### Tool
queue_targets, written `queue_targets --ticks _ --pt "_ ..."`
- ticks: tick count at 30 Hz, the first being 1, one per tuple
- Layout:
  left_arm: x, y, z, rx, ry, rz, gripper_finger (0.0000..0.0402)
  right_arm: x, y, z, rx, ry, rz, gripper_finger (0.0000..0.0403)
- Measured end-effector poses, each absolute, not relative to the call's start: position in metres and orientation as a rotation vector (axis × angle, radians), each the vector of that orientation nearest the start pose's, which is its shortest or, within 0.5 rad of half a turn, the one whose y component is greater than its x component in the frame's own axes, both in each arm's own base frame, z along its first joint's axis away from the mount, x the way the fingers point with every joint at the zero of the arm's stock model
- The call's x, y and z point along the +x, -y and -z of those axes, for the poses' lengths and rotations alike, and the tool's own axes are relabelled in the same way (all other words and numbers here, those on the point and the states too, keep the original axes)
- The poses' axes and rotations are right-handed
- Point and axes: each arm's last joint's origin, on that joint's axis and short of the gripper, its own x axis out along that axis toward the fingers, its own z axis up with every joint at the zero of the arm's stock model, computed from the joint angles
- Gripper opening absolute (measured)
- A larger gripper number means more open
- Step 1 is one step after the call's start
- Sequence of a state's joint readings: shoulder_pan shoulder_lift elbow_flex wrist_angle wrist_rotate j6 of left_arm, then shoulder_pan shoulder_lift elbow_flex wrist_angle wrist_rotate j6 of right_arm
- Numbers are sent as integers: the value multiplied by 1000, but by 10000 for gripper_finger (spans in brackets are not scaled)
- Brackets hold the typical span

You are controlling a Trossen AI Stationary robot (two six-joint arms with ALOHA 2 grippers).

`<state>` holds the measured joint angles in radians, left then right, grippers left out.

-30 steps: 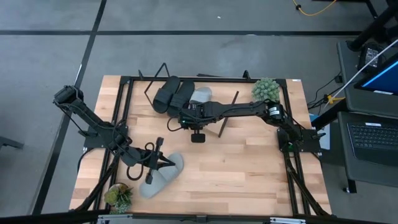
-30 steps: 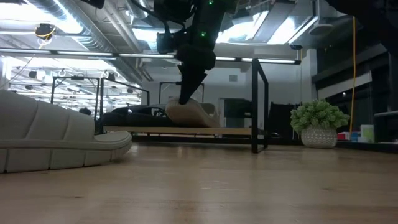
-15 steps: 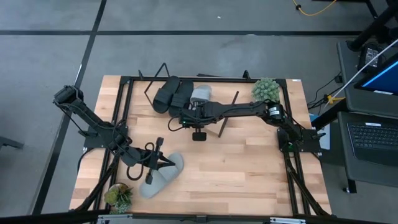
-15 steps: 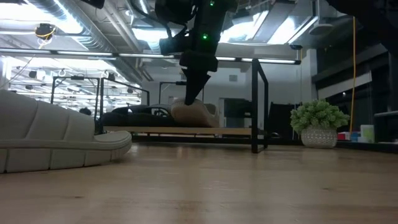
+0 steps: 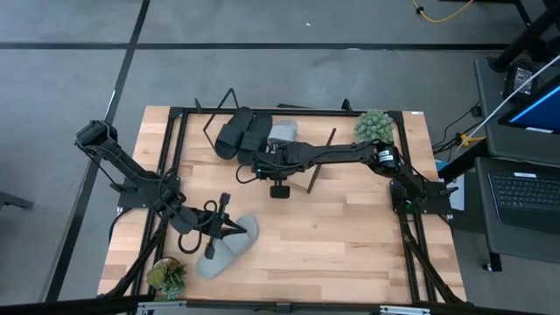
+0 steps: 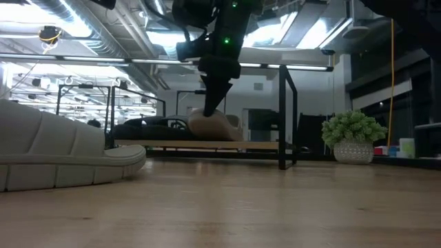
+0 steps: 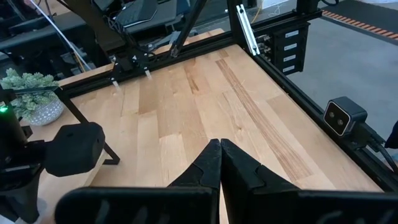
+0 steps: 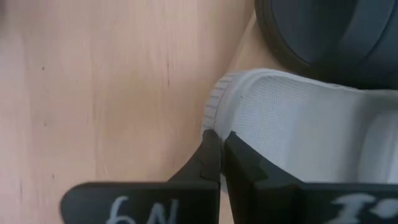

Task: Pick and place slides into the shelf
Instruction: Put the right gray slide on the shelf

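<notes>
Two grippers: both with fingers together.
Right gripper (image 8: 219, 146): empty, touching rim of grey slide (image 8: 298, 124) on shelf (image 8: 93, 81).
Left gripper (image 7: 219, 155): empty, beside second grey slide (image 5: 226, 248), unseen by its wrist view.

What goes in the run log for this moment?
right gripper: shut and empty, touching grey slide, at shelf | left gripper: shut, idle beside second grey slide

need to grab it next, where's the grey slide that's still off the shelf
In the high view the loose grey slide lies on the table's near-left part, beside the left gripper and just right of the small corner plant.
</notes>
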<state>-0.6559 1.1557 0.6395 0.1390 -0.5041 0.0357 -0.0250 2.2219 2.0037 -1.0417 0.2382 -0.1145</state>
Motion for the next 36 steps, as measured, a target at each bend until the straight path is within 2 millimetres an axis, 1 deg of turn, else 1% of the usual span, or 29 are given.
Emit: queue_targets --ticks 12,20,25,30,33,36 --pt "201 137 -242 243 -313 156 0 463 19 -229 -226 -1248 114 10" --pt "201 137 -242 243 -313 156 0 467 21 -230 -188 -1201 84 60" --pt "201 137 -242 242 -314 156 0 473 21 -233 -187 -1136 92 75" --pt "201 137 -242 242 -313 156 0 475 22 -234 -187 -1108 96 77" --pt "201 137 -242 242 -313 156 0 474 22 -239 -163 -1113 112 75" --pt "201 137 -242 241 -313 156 0 473 22 -248 -163 -1121 112 51"
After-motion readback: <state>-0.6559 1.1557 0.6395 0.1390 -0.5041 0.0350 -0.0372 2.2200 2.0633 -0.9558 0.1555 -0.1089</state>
